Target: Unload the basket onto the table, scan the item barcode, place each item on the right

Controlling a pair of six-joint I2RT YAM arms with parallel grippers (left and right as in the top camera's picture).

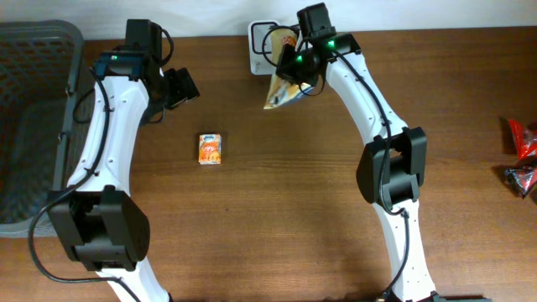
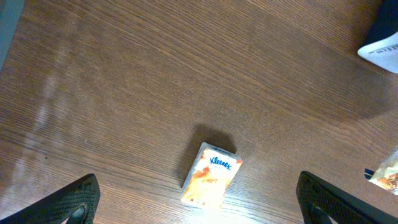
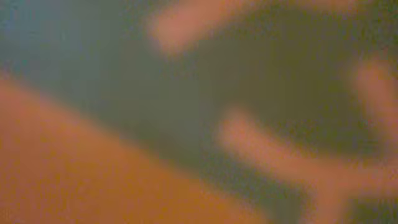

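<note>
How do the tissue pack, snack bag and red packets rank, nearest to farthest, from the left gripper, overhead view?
1. Tissue pack, on the table near the left gripper.
2. Snack bag, held by the right gripper.
3. Red packets, at the table's right edge.

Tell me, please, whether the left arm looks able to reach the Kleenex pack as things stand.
Probably yes: the left gripper is open and empty, and the Kleenex pack lies unobstructed nearby.

Wooden table (image 1: 294, 193) — Kleenex pack (image 1: 210, 148) mid-table, red packets (image 1: 522, 155) at the right edge.
</note>
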